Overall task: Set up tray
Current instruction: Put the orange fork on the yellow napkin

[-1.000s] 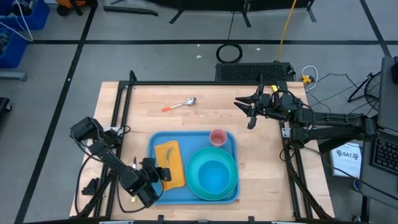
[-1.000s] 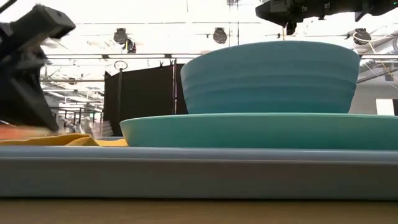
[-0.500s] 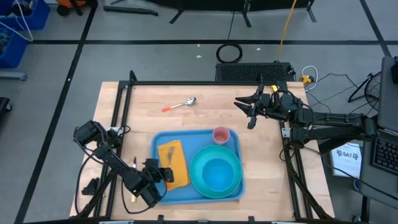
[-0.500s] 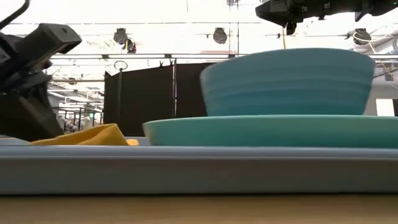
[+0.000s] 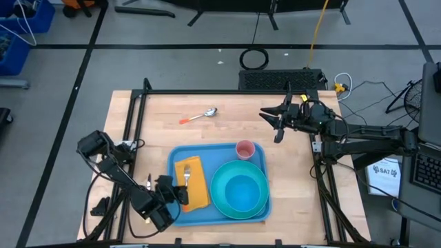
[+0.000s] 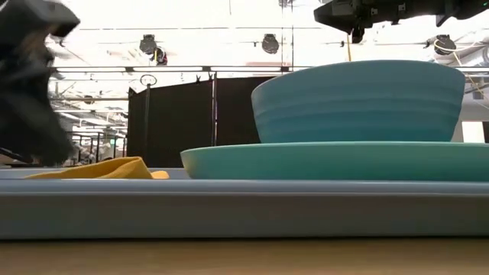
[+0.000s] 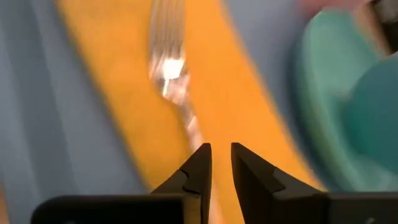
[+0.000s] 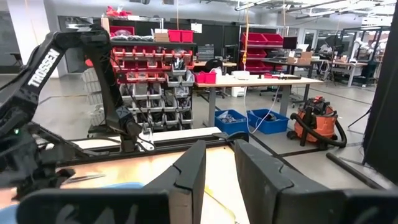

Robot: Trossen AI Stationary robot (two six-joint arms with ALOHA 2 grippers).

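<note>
Light-blue plastic, high view: the tray (image 5: 219, 186) lies on the near half of the wooden bench (image 5: 165, 117), carrying a yellow napkin (image 5: 191, 184) with a fork (image 5: 187, 175) on it, a teal plate (image 5: 238, 193) with a blue bowl (image 5: 240, 192) inside, and a pink cup (image 5: 244, 149) at its far right corner.
High view, left arm: the left end effector (image 5: 180, 196) sits at the tray's near left edge over the napkin; its fingers are too small and dark here to judge.
High view, right arm: the right end effector (image 5: 277, 125) hangs above the bench's far right part, well apart from the tray.
High view, loose item: a spoon (image 5: 200, 116) with an orange handle lies on the far bench.
Low view: the tray's rim (image 6: 244, 206) fills the width; the plate (image 6: 336, 160) is cut off at the right, and the cup is hidden. A blurred dark arm mass shows at the left.
Left wrist view: blurred; the fingers (image 7: 198, 167) stand nearly pressed together with a thin gap, over the fork's handle (image 7: 180, 102) on the napkin (image 7: 124, 93). They do not pinch it.
Right wrist view: the fingers (image 8: 193, 168) stand slightly spread with nothing between them.
</note>
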